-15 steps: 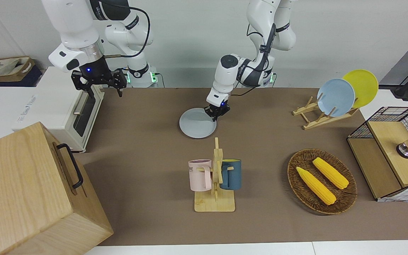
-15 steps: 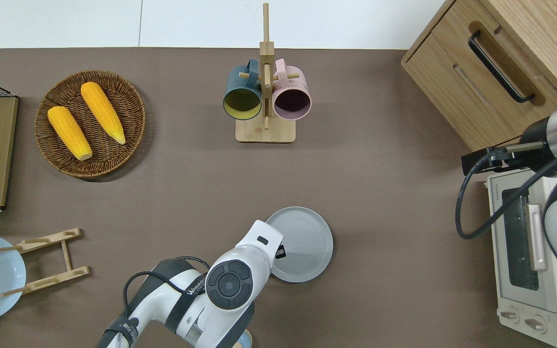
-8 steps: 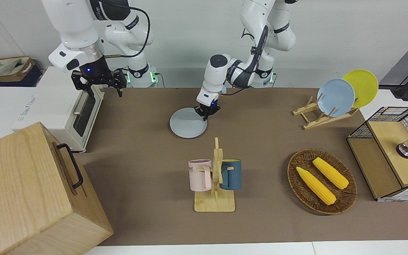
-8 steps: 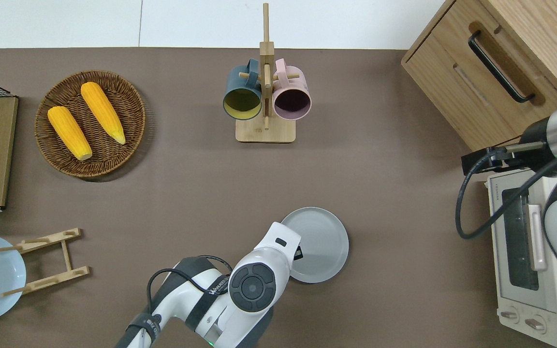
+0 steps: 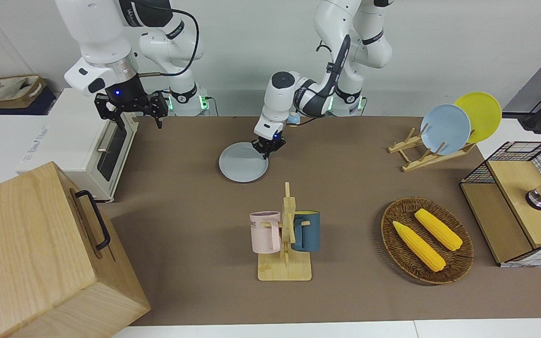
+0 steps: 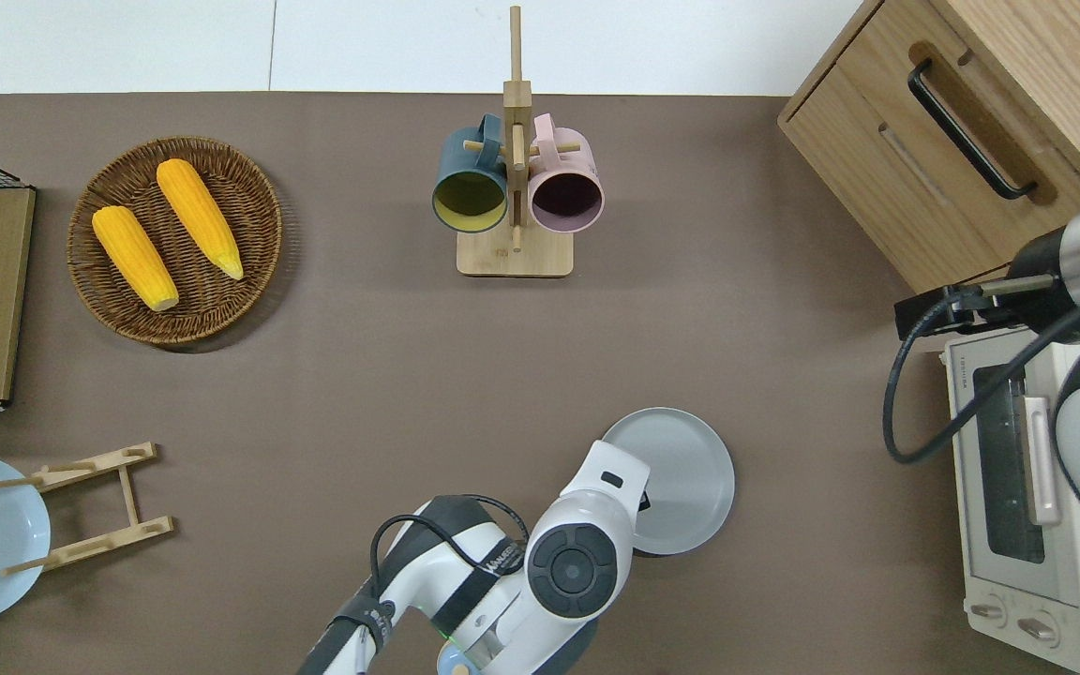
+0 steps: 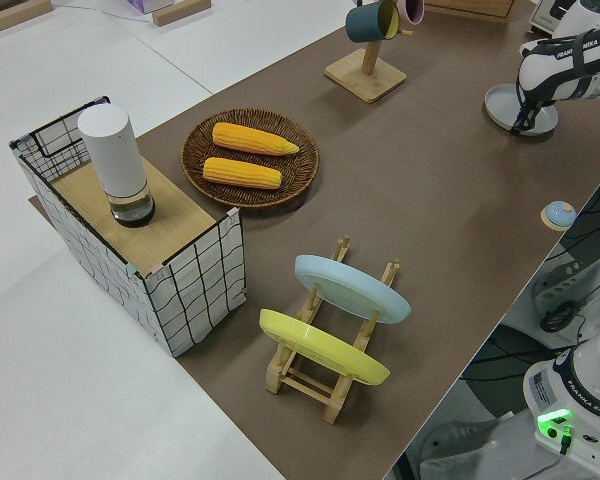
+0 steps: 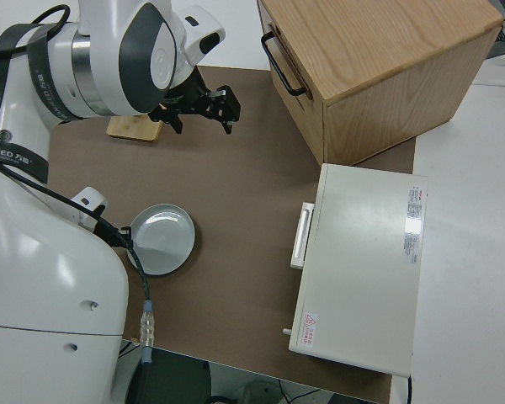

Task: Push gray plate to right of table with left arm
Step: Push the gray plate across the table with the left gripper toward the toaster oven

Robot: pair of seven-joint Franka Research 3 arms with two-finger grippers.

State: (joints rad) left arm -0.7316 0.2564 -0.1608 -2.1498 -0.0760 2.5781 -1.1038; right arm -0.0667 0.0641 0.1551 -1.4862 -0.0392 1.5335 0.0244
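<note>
The overhead view hides most of the left hand [image 6: 643, 503] under the arm's own wrist, while the front view shows it plainly – black fingertips [image 5: 266, 149] set down on the gray plate [image 5: 243, 163], at the part of its rim nearest the robots and toward the left arm's end. Those fingers are shut. The plate is round, shallow, pale gray-blue with a low raised rim, and lies flat on the brown tabletop [image 5: 195, 206]. It sits nearer to the robots than the mug rack [image 5: 285, 239] and toward the right arm's end from it, with open mat between it and the white toaster oven [image 6: 1032, 497]. The right side view shows the right hand [image 8: 198, 106] spread wide and empty – that arm is parked.
</note>
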